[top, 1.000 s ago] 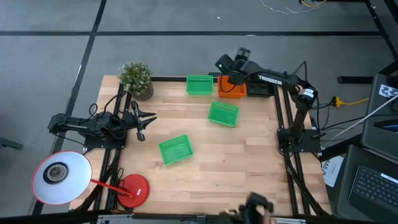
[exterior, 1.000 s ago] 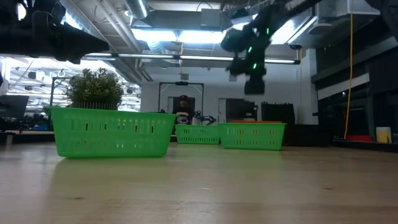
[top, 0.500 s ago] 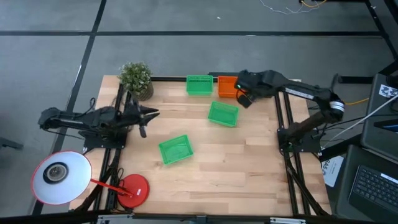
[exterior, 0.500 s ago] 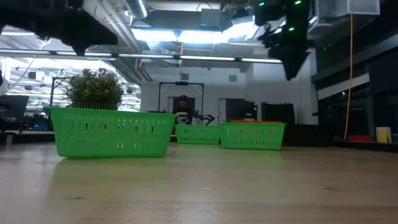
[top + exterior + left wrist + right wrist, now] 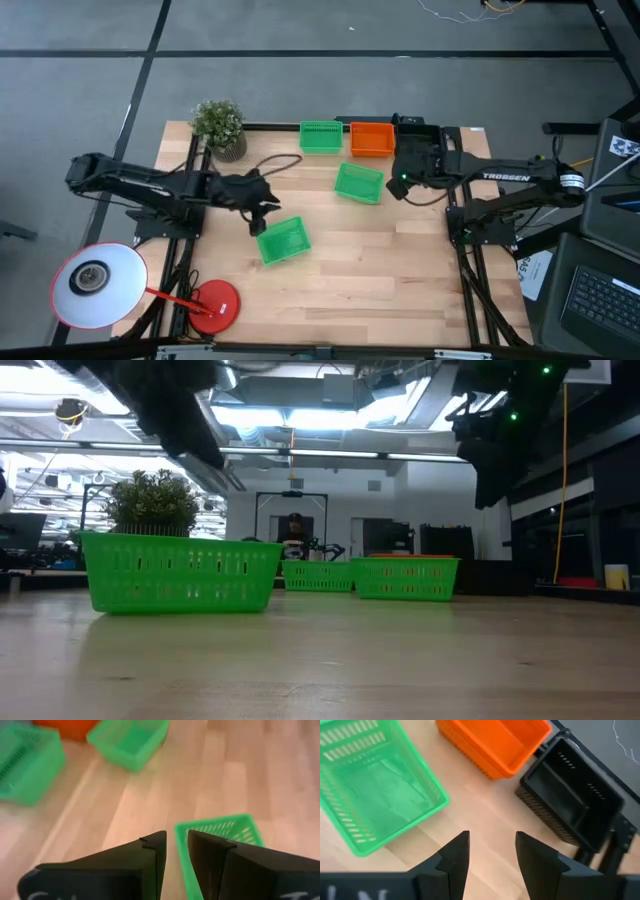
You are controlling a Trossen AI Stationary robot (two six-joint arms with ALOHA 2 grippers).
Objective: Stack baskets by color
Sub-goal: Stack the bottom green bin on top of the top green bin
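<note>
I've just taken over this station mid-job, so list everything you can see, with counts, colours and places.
green baskets: three, green; far edge, mid-table, nearer one
orange basket: orange, far edge, beside the green one; count in stack unclear
black basket: black, far right corner
potted plant: one, green, far left corner
lamp: one, white, left of table
left hand: open, above nearer green basket's edge
right hand: open, right of mid-table green basket

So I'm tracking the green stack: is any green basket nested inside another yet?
No: in the high view the three green baskets each sit alone on the table.
</note>
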